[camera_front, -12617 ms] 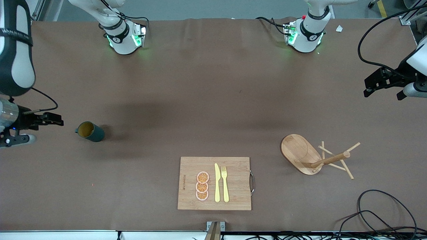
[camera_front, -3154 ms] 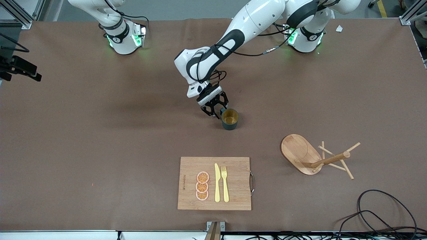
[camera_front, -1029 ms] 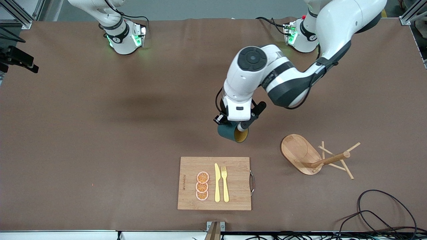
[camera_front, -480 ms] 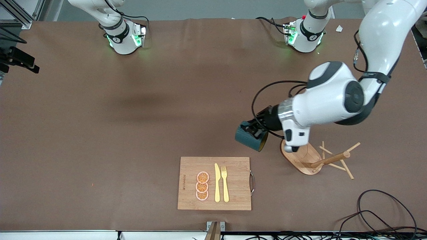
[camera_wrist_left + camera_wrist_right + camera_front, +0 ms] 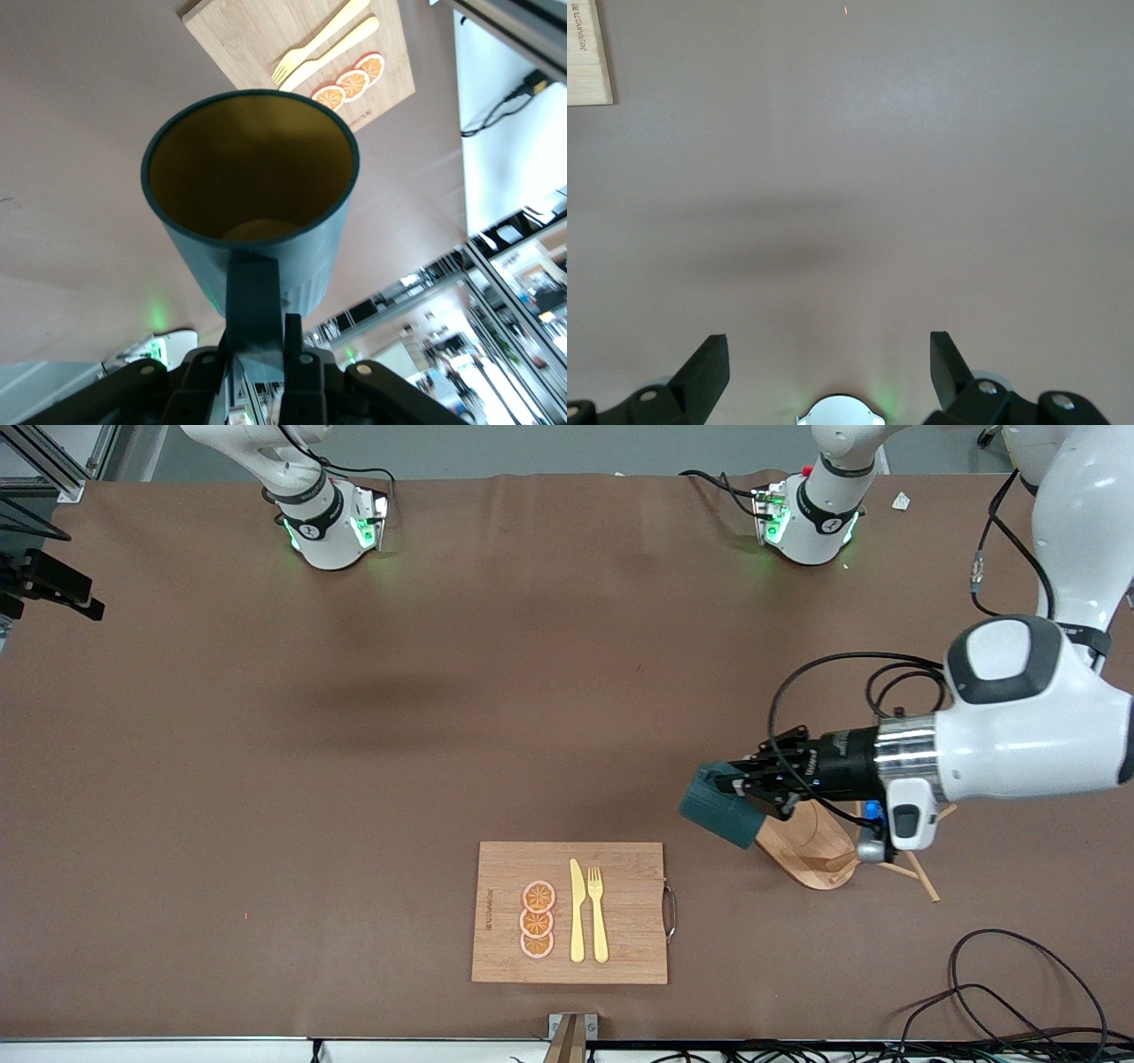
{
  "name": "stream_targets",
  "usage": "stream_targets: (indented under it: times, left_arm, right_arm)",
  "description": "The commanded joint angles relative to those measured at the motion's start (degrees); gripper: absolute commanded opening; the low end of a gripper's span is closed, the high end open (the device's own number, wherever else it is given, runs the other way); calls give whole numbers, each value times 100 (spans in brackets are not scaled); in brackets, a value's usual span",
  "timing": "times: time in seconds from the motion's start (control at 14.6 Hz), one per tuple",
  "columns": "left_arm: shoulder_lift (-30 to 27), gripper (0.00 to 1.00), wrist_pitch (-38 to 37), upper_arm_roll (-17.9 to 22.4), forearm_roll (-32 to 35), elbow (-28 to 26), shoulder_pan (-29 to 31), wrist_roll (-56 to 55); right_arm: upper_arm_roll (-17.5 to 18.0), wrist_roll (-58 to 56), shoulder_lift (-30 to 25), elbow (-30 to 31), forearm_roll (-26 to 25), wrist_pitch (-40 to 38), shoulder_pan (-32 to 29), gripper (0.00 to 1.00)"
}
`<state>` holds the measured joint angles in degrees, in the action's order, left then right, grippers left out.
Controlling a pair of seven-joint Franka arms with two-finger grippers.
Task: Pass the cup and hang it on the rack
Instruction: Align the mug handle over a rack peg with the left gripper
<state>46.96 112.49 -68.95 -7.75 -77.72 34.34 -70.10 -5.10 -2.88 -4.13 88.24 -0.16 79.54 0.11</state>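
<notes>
The cup [image 5: 719, 816], a dark teal ribbed mug, hangs tilted on its side in the air. My left gripper [image 5: 753, 788] is shut on its loop handle [image 5: 254, 297]. In the left wrist view the cup's yellowish-tan inside [image 5: 252, 177] faces the camera. The cup is over the table at the edge of the rack's oval base [image 5: 811, 850], on the side toward the right arm's end. My left arm covers the rack's post; two thin pegs [image 5: 923, 884] stick out under the wrist. My right gripper [image 5: 828, 363] waits open, high over bare table.
A bamboo cutting board [image 5: 505, 877] with a yellow knife [image 5: 577, 912], a fork [image 5: 598, 912] and three orange slices [image 5: 537, 919] lies near the front edge. Black cables [image 5: 1001, 992] loop near the rack at the left arm's end.
My left arm has swung the cup from over the table's middle toward the left arm's end, up to the rack's base, and turned its wrist. My right gripper has moved up and sideways.
</notes>
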Motion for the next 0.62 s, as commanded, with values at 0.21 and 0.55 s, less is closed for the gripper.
stream_targets:
  times: [0.21,0.55]
  left_arm:
    - [243,5,-297,-110,-833,-419,906,1084]
    - [454,5,-649,-84,-860,-419,1399,1770]
  right_arm:
    - [27,-54,-176,167,-98,62,-11,100]
    - [27,-54,-176,167,-98,62,-11,100]
